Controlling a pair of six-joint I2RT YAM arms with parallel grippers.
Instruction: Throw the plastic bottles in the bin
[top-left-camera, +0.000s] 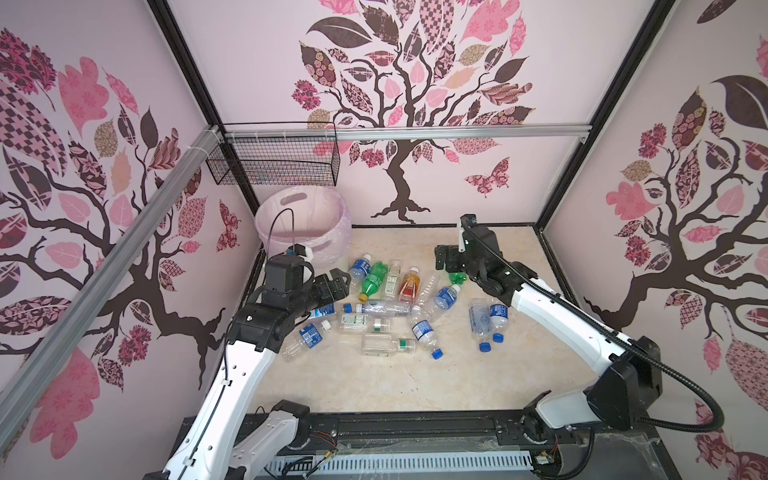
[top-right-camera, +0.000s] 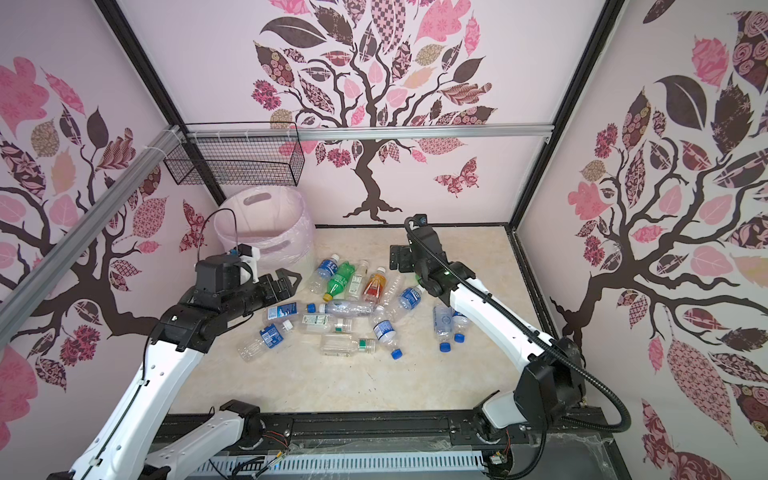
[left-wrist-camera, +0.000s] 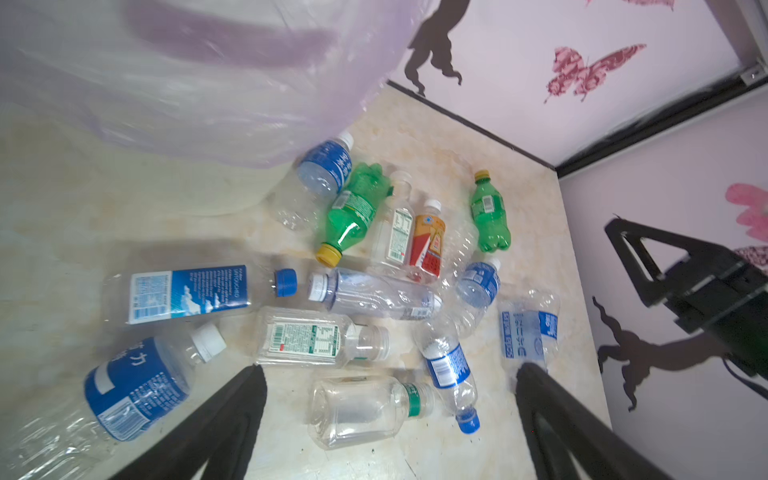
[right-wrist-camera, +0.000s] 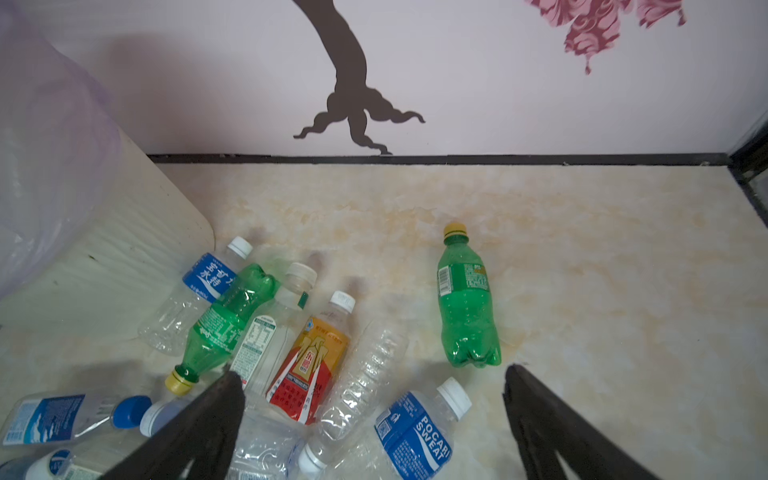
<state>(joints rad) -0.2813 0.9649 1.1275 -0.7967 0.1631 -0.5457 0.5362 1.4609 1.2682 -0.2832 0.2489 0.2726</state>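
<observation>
Although both arms hang over the stock, neither holds anything: left gripper (top-left-camera: 341, 283), jaws spread wide, empty; right gripper (top-left-camera: 441, 257), jaws spread wide, empty. Item: plastic bottles (top-left-camera: 382, 308), roughly fifteen, all lying on their sides on the marbled tabletop (top-left-camera: 415, 382), heaped at centre frame between the two grippers in both top views. Item: bin (top-left-camera: 332, 241), pale pink, lined, at the upper left of the heap, just behind the left gripper and well apart from the right one. Item: lone green bottle (right-wrist-camera: 467, 303), yellow cap, set apart from the heap. In the right wrist view it lies just ahead of the right gripper's parted jaws, its long axis running straight away from the gripper with the cap toward the back wall (right-wrist-camera: 498, 83), so the jaws stand across its width. Judged the nearest pick for the right arm, though the carry to the bin would cross the whole heap, whereas the left arm sits beside the bin.
</observation>
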